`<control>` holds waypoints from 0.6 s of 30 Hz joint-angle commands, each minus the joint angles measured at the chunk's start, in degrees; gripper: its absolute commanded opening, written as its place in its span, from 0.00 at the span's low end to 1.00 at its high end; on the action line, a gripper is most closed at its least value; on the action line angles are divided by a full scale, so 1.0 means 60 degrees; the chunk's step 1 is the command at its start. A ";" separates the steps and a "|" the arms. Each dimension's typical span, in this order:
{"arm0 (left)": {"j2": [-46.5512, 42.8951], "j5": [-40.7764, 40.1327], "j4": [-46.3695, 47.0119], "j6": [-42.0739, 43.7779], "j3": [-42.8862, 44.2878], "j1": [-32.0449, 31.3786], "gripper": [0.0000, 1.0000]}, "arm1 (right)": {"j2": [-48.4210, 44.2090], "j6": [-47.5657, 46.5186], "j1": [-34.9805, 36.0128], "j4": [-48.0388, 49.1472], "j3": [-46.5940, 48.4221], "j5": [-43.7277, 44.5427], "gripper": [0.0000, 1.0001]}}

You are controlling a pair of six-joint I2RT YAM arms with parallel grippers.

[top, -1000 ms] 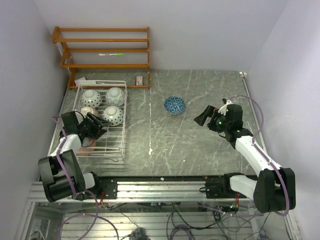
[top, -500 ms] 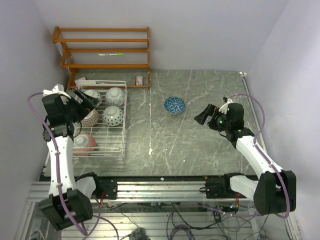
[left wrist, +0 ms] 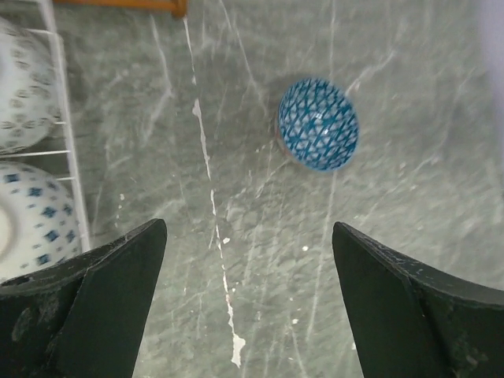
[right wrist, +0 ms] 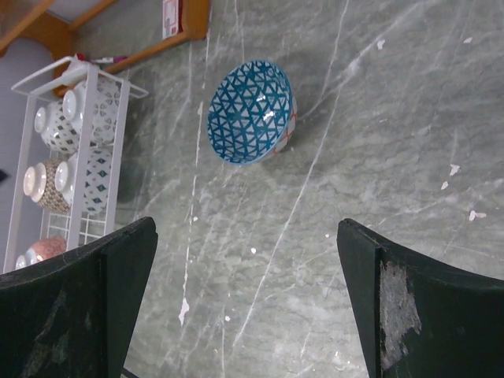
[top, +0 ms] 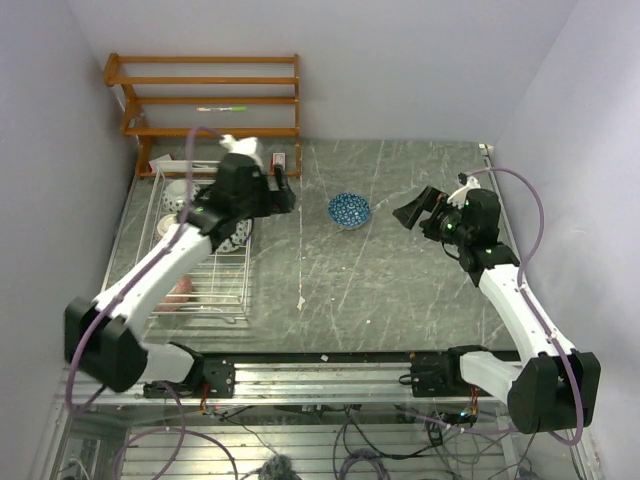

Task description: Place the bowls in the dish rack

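**Placement rationale.** The dish rack point(top: 243, 262) stands at the 9 o'clock side of the table point(top: 400, 300), just in front of the wooden shelf point(top: 205, 100). The racked bowls point(right wrist: 88, 179) sit close together along its length. Their pale outsides show from above, a pose that suits draining and leaves part of the near end of the rack free for further loading. One blue bowl point(top: 349, 210) stands alone on the table with its open side up, well apart from the rack, so its rim appears accessible for a pinch grasp. Judged from this layout, it is the only bowl not yet loaded.

**Gripper state.** The left gripper point(left wrist: 248, 236) is spread wide and holds nothing. The right gripper point(right wrist: 246, 228) is likewise spread wide and holds nothing. Both arms are raised above the table, each wrist camera facing the blue bowl.

**Target position.**
- Top view: the blue bowl lies at about 4 o'clock from the left gripper point(top: 281, 186), and at 9 o'clock from the right gripper point(top: 410, 212). It sits between the two.
- Left wrist view: the blue bowl point(left wrist: 318, 124) lies at 1 o'clock from the finger gap, not touching.
- Right wrist view: the blue bowl point(right wrist: 252, 113) lies at 12 o'clock, centred ahead of the gap, not touching.
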 commanded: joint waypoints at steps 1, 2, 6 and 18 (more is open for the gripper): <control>0.1701 -0.1969 0.0977 0.1415 0.0926 -0.1347 0.97 | -0.0146 0.0128 -0.0034 -0.0301 0.0573 0.0584 0.98; 0.2193 -0.2135 0.1163 0.1801 0.1200 -0.1696 0.97 | -0.0163 0.0127 -0.0036 -0.0373 0.0654 0.0747 0.98; 0.4001 -0.2225 0.2172 0.3113 0.2271 -0.2648 0.96 | -0.0126 0.0190 -0.0053 -0.0525 0.0889 0.1053 0.99; 0.7784 -0.0869 0.2716 0.5735 0.5163 -0.3491 0.95 | 0.0034 -0.0109 -0.0247 -0.1075 0.1397 0.2233 0.99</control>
